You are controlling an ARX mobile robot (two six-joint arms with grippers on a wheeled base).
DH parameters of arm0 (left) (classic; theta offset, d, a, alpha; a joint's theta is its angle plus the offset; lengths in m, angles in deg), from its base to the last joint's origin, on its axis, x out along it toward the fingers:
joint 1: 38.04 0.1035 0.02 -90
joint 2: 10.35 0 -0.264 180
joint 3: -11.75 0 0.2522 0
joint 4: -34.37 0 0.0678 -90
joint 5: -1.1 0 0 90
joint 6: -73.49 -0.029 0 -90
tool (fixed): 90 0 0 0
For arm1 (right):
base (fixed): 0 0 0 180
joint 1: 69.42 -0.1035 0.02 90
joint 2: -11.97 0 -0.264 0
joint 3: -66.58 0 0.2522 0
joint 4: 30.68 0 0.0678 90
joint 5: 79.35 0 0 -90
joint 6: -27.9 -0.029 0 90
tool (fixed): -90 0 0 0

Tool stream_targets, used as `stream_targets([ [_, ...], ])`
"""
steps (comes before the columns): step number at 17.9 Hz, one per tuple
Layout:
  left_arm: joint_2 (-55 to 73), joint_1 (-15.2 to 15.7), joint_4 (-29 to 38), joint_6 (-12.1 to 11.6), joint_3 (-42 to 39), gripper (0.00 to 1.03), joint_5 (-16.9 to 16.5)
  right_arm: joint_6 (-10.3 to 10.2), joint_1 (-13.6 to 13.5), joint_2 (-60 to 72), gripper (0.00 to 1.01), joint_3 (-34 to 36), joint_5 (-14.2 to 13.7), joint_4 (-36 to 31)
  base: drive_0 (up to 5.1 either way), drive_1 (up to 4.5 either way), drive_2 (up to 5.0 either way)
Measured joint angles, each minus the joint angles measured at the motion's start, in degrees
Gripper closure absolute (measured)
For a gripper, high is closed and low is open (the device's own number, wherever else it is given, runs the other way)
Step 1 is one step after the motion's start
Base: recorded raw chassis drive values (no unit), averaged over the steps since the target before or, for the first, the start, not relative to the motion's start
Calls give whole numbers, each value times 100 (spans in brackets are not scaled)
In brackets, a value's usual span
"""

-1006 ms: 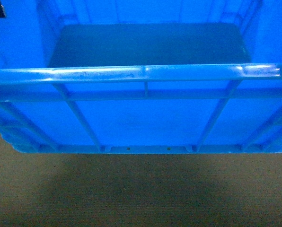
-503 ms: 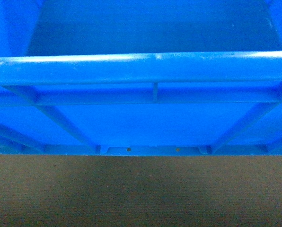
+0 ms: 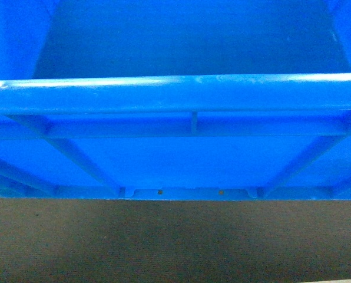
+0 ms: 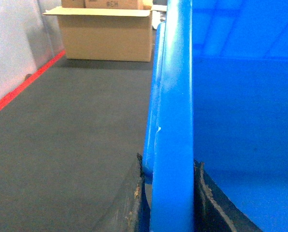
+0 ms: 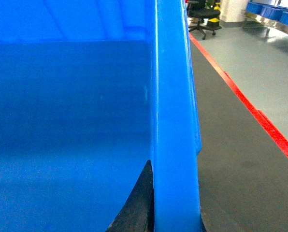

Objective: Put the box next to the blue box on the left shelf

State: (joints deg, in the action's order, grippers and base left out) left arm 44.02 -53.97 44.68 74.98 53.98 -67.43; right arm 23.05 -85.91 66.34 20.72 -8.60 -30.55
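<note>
Grey floor (image 4: 62,145) lies beneath the box (image 3: 175,159), carried between both pincers. Left pincer (image 4: 167,193) and right pincer (image 5: 175,203) each clamp a side rim, one pad inside, one outside. Risk: rim slipping if either grip loosens. Shelf and other blue boxes are far off to the right; the right pincer's outer pad is barely visible.

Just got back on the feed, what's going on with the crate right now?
Both arms are carrying the blue crate. The left gripper is clamped on the rim of one side wall, one finger inside and one outside, and the right gripper does the same on the opposite wall. The crate looks empty and hangs above dark floor matting. No shelf or second blue box is near in any view; a cardboard box stands off to the left.
</note>
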Motion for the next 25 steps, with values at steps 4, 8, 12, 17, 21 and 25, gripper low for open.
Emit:
stream_targets([
  [4,0,0,-4,-2,0,85,-4,2,-2,-9,93,0,-4,2,-208,-208,-208],
  [8,0,0,-2,-4,0,85,-4,0,0,-9,93,0,-7,13,-208,-208,-208],
  [12,0,0,-4,-4,0,85,-4,2,-2,-9,93,0,-4,4,-208,-208,-208],
  [17,0,0,-2,-4,0,85,-4,2,-2,-9,93,0,-4,4,-197,-197,-197],
  [21,0,0,-2,-4,0,85,-4,2,0,-9,93,0,-4,7,-151,-151,-151],
  [25,0,0,-2,-7,0,85,-4,4,-2,-9,93,0,-4,4,-151,-151,-151],
])
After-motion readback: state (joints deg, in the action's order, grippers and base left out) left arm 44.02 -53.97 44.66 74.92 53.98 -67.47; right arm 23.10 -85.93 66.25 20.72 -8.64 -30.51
